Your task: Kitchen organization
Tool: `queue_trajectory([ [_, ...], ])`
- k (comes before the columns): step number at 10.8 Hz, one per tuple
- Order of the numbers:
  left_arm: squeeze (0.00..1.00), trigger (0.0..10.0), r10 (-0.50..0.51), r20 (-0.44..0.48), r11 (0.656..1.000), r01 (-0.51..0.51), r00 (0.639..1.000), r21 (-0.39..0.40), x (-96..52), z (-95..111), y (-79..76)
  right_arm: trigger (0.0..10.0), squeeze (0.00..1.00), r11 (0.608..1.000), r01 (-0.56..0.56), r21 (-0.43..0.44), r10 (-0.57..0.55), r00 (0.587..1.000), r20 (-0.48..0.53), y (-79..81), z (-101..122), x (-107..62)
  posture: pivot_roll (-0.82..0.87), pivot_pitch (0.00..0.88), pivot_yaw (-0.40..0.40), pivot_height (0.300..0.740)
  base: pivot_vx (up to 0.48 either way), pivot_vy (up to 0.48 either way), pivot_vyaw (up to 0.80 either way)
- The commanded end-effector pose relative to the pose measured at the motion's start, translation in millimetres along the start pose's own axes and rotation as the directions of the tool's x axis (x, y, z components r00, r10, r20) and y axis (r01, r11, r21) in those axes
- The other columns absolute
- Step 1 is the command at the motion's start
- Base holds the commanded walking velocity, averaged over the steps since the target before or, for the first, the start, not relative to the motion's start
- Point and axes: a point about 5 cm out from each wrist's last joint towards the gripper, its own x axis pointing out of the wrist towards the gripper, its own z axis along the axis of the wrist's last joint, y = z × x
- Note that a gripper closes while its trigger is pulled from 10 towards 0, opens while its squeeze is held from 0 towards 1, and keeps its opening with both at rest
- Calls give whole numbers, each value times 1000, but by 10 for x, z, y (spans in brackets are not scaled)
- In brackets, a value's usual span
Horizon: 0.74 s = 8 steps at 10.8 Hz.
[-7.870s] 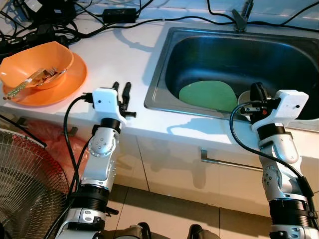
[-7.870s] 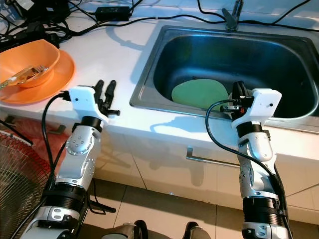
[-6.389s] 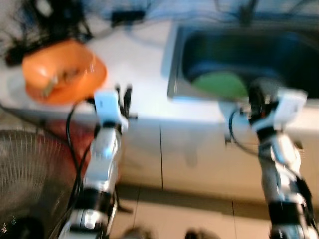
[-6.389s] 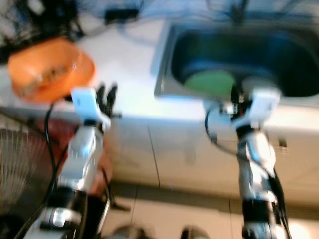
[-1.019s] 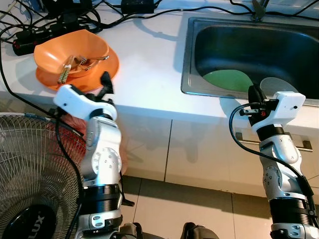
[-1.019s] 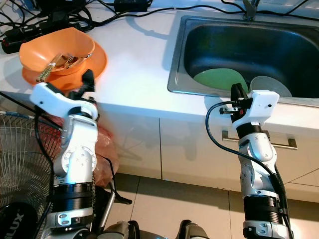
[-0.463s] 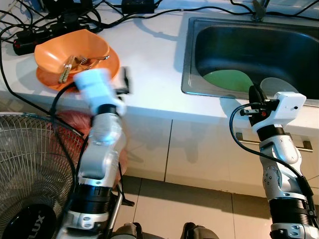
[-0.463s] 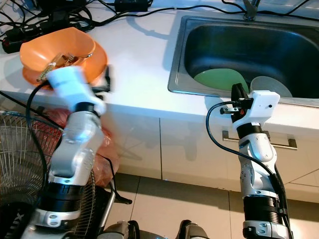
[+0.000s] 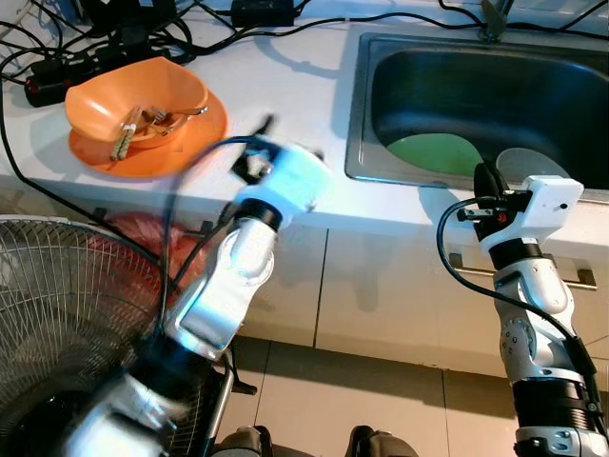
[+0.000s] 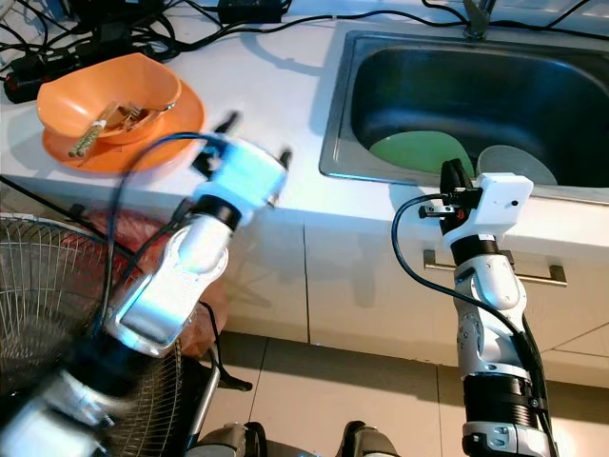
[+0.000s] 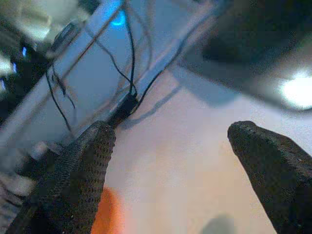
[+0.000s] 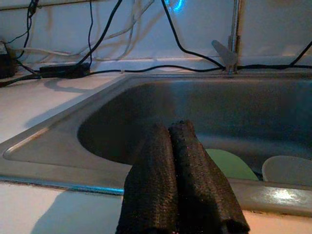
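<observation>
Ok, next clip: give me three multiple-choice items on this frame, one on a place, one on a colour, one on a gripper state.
1. Where does the green plate lie?
A. in the sink
B. on the counter beside the orange bowl
C. on the floor

2. What colour is the bowl holding the utensils?
A. white
B. orange
C. blue

3. How do the fingers of the right gripper stand?
A. spread wide apart
B. closed around a cup
C. pressed together with nothing between them

Answers:
1. A, the head views show the plate on the sink's bottom beside a pale dish.
2. B, the bowl sits on a matching orange plate on the countertop.
3. C, the right wrist view shows the two black fingers touching along their length, held before the sink's front rim.
</observation>
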Motion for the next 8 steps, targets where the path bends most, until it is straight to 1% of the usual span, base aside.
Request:
queue_trajectory([
  [1,0,10000,-35,-17,992,37,999,119,21,-11,10,10000,0,999,19,33,-16,995,-103,-4,-216,-82,38,174,56,740,0,0,0],
  [2,0,10000,-56,-63,967,70,996,245,42,-72,79,10000,0,999,23,34,-20,995,-102,-11,-217,-83,38,173,58,740,0,0,0],
  [3,0,10000,-44,-90,945,70,995,320,52,-91,167,10000,0,999,24,35,-20,995,-102,-10,-219,-85,37,172,59,740,0,0,0],
  [4,0,10000,-50,-108,937,84,993,338,53,-96,182,10000,0,999,24,36,-20,995,-101,-8,-221,-86,39,168,60,740,0,0,0],
  [5,0,10000,-93,-167,912,151,981,381,43,-153,198,10000,0,999,21,38,-17,995,-100,2,-221,-86,40,167,61,740,0,0,0],
  [6,0,10000,-105,-202,896,181,974,406,28,-181,225,10000,0,999,20,39,-16,995,-99,6,-219,-87,39,166,62,740,0,0,0],
  [7,0,10000,-103,-245,871,206,964,446,13,-202,279,10000,0,999,20,40,-16,995,-99,7,-220,-90,40,165,63,740,0,0,0],
  [8,0,10000,-101,-260,865,213,960,454,9,-211,297,10000,0,999,20,40,-16,995,-99,7,-221,-91,40,163,64,740,0,0,0],
])
